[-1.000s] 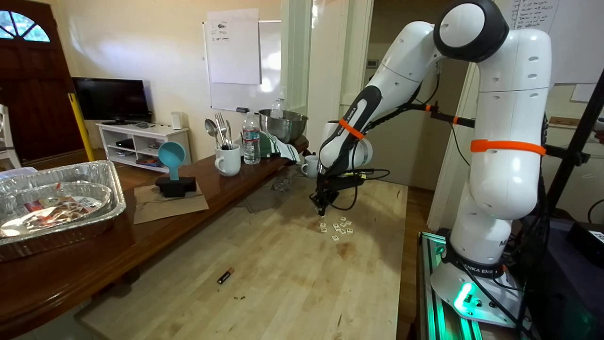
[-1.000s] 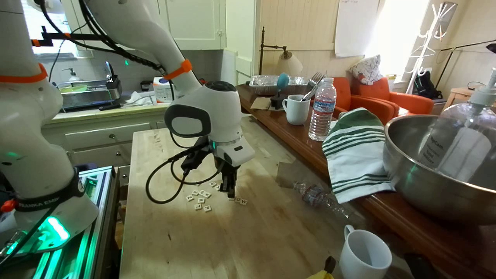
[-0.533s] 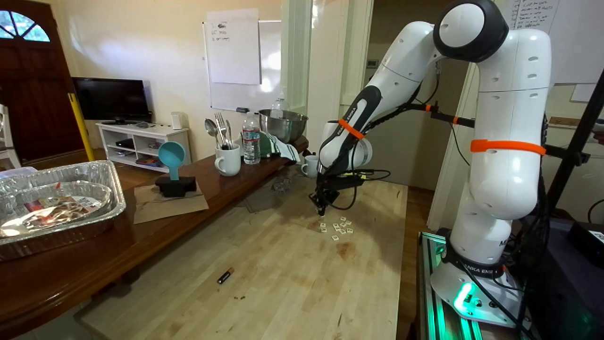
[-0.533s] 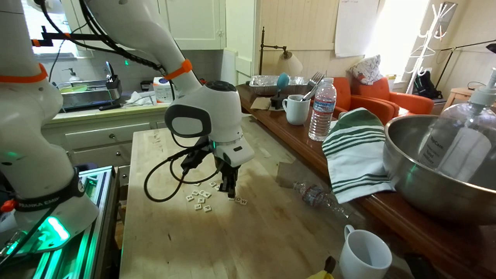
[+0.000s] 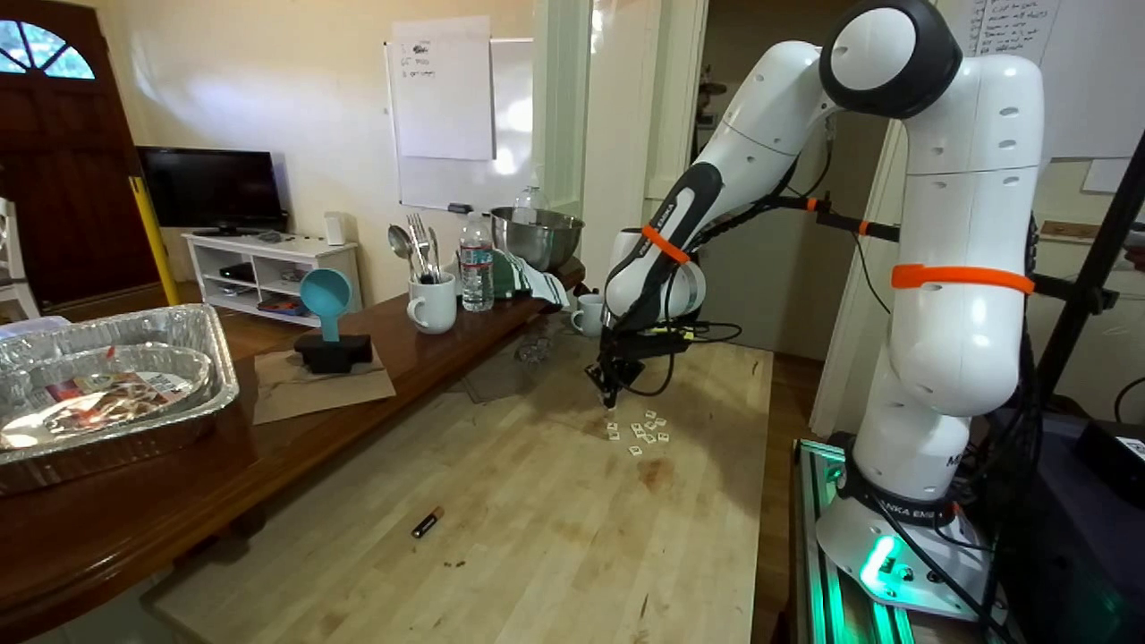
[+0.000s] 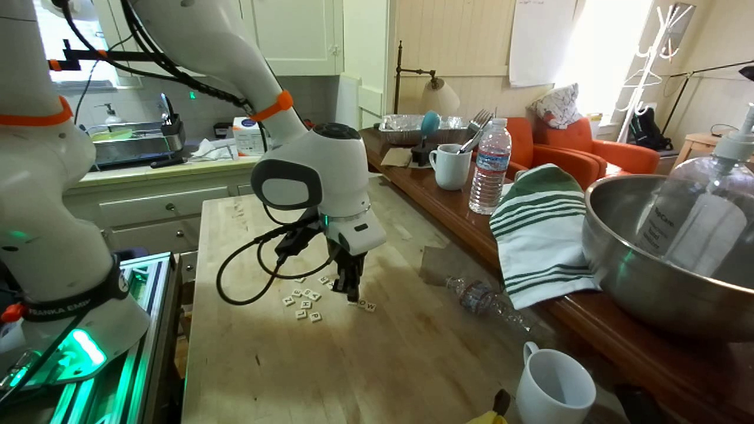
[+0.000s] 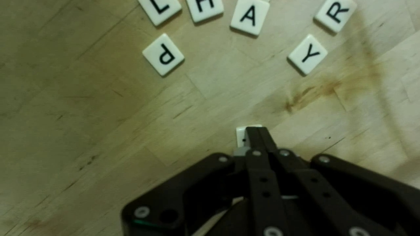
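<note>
Beneath the gripper point(image 7: 261, 128), a half-hidden tile point(image 7: 241, 135) lay on the wooden table point(image 6: 277, 365), part of its face covered; the jaws were together, and whether they touched it could not be told. In an exterior view the O tile point(image 6: 361, 303) and the W tile point(image 6: 370, 307) sat just beside the half-hidden tile. In the wrist view the Y tile point(image 7: 307, 54), P tile point(image 7: 163, 55) and A tile point(image 7: 250, 16) were near it, and the H tile point(image 7: 205, 9), L tile point(image 7: 160, 10) and R tile point(image 7: 335, 14) a little farther from it. Well apart from it were a clear bottle point(image 6: 477, 296) on its side, a white mug point(image 6: 551, 391), a battery point(image 5: 428, 522) and a steel bowl point(image 6: 636, 288).
</note>
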Controlling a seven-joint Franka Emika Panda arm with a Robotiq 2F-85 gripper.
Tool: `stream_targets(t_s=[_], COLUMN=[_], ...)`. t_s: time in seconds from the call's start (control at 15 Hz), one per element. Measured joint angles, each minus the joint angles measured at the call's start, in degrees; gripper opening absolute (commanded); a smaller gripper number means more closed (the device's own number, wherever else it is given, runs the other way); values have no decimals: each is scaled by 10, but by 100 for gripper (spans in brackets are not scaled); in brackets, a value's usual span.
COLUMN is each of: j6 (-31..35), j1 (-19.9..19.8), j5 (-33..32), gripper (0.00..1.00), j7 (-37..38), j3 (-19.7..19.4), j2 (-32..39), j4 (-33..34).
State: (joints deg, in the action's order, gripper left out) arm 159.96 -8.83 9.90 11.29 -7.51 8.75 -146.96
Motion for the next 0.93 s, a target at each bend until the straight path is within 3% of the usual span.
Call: stream_targets(t_s=[0.93], j6=[0], j1=[7], j5=[-4], gripper=[0], j7=[0], j3=[0], j2=[-4], j4=[-6])
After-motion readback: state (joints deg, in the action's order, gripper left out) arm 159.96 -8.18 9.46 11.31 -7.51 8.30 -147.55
